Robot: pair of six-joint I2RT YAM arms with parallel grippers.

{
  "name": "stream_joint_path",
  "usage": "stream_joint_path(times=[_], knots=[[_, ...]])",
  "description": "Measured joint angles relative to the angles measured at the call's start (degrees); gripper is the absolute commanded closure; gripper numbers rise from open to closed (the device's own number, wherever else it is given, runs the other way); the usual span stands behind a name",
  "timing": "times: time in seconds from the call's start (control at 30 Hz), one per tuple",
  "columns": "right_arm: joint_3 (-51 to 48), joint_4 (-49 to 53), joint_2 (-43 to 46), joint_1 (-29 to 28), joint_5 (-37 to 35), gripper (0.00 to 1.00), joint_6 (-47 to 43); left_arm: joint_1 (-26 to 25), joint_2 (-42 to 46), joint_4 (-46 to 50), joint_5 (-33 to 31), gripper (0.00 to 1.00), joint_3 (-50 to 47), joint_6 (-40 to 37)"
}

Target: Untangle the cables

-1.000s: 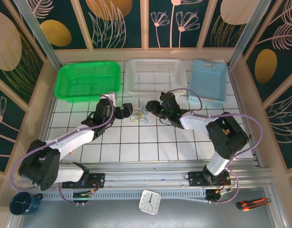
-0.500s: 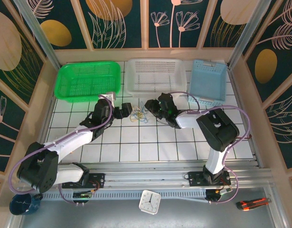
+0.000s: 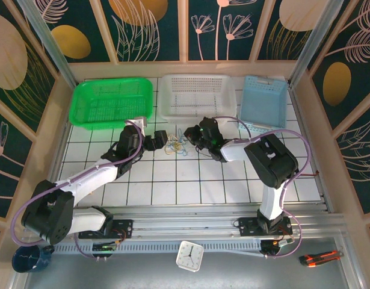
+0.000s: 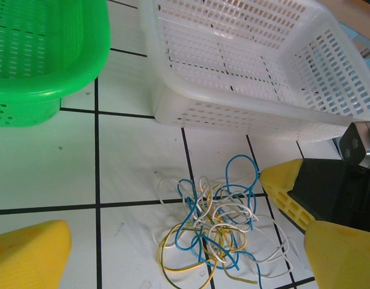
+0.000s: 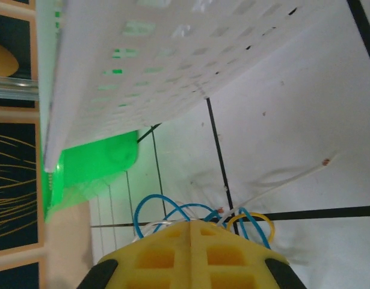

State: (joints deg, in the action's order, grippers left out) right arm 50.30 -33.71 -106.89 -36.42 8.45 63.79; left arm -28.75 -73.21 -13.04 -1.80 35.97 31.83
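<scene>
Three baskets stand in a row along the far edge of the worktop (image 3: 172, 180): a green basket (image 3: 112, 82) on the left, a white basket (image 3: 198, 77) in the middle and a smaller blue basket (image 3: 266, 79) on the right, each showing a bare perforated floor. The cables (image 3: 175, 146) are in none of them. They lie as one loose knot of white, blue and yellowish strands on the white tiles, just in front of the white basket and between the two arms. The left end effector (image 3: 162, 142) hovers at the knot's left side with its yellow fingers (image 4: 28, 253) spread wide and nothing between them; from the left wrist the tangle (image 4: 212, 232) sits low between those fingers, with the green basket's wall (image 4: 46, 96) and the white basket's wall (image 4: 233, 114) behind it. The right end effector (image 3: 191, 137) comes in from the opposite side, its fingers pressed together with the tip at the knot's right edge. From the right wrist, blue, white and yellow loops (image 5: 166, 212) curl out just beyond the closed tip (image 5: 191, 224); whether a strand is pinched there cannot be told.
</scene>
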Motion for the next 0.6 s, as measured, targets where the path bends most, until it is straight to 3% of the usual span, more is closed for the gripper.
stream_joint_path(times=[0.2, 0.53, 0.6], knots=[[-1.22, -0.22, 2.16, 0.11, 1.16, 1.0, -1.14, 0.0, 0.0, -0.26, 0.0, 0.01, -0.52, -0.11], [1.11, 7.13, 15.85, -1.68, 1.99, 1.0, -9.94, 0.0, 0.74, -1.46, 0.42, 0.01, -3.04, -2.25], [1.64, 8.35, 16.72, -1.92, 1.84, 0.84, -11.1, 0.0, 0.74, -1.92, 0.46, 0.01, -3.08, -2.45]])
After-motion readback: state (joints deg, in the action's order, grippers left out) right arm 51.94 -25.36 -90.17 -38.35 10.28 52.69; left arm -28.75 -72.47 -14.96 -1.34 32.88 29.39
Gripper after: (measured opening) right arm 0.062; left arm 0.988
